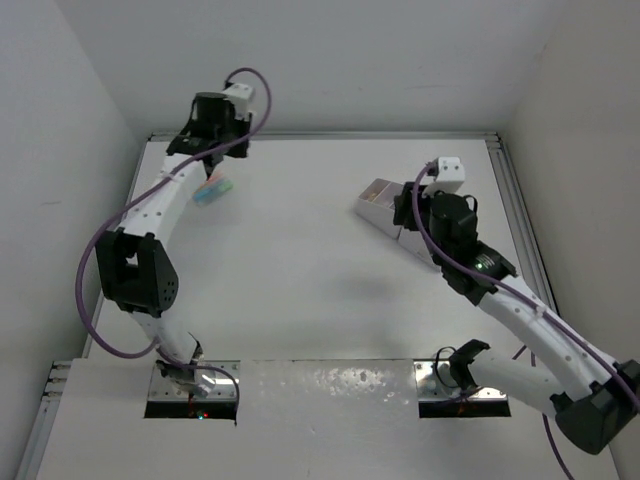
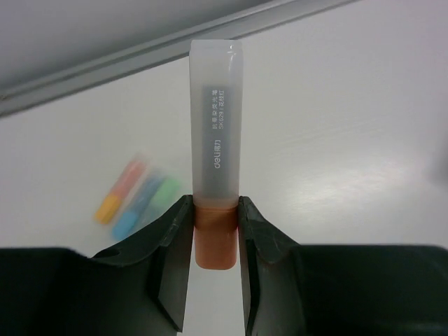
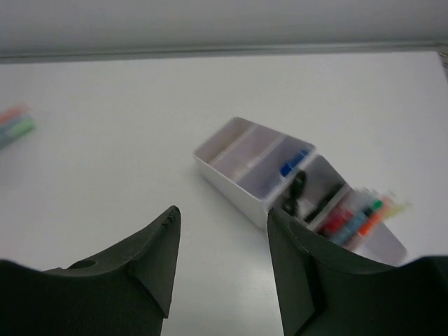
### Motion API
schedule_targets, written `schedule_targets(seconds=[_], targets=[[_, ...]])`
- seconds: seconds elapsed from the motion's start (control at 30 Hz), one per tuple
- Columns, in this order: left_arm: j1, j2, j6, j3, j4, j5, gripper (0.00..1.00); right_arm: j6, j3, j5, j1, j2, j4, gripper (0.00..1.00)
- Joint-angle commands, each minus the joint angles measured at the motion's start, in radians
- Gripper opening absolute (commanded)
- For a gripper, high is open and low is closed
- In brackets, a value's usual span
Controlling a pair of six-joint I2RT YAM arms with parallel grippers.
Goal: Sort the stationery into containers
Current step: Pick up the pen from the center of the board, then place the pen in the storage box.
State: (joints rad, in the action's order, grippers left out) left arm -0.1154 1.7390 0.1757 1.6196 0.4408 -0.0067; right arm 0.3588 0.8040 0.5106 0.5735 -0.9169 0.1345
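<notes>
My left gripper [image 2: 215,210] is shut on an orange highlighter [image 2: 215,140] with a frosted cap, held above the table at the far left [image 1: 212,160]. Three more highlighters, orange, blue and green [image 2: 136,192], lie together on the table below it; they also show in the top view [image 1: 213,190]. My right gripper [image 3: 222,224] is open and empty, near the white organiser [image 3: 231,164], which also shows in the top view [image 1: 378,195]. The organiser holds a blue-capped piece [image 3: 294,162], black scissors [image 3: 297,189] and several markers [image 3: 357,213].
White walls close the table on the left, back and right. A metal rail [image 1: 320,134] runs along the far edge, and another [image 1: 520,220] along the right edge. The right arm [image 1: 500,300] covers part of the organiser in the top view.
</notes>
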Motion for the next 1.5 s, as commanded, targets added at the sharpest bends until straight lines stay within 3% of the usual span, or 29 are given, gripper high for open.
schedule_targets(seconds=[0.0,0.13,0.37,0.73,1.07,1.33,1.47], targets=[[-0.139,0.028,0.082,0.069,0.079,0.135,0.0,0.052,0.119,-0.181,0.003,-0.144,-0.223,0.54],[-0.309,0.05,0.099,0.143,0.128,0.165,0.0,0.192,0.254,-0.285,0.002,-0.304,-0.396,0.61],[-0.438,0.063,0.085,0.198,0.157,0.191,0.0,0.341,0.282,-0.322,-0.001,-0.448,-0.538,0.59],[-0.494,0.063,0.053,0.21,0.179,0.226,0.0,0.529,0.132,-0.123,-0.007,-0.453,-0.651,0.43],[-0.507,0.067,0.038,0.214,0.168,0.251,0.0,0.603,0.116,-0.113,-0.024,-0.49,-0.667,0.44],[-0.506,0.07,0.042,0.21,0.161,0.228,0.0,0.618,0.112,0.028,-0.027,-0.456,-0.558,0.43],[-0.51,0.076,0.044,0.217,0.159,0.251,0.0,0.624,0.127,-0.041,-0.035,-0.494,-0.581,0.47]])
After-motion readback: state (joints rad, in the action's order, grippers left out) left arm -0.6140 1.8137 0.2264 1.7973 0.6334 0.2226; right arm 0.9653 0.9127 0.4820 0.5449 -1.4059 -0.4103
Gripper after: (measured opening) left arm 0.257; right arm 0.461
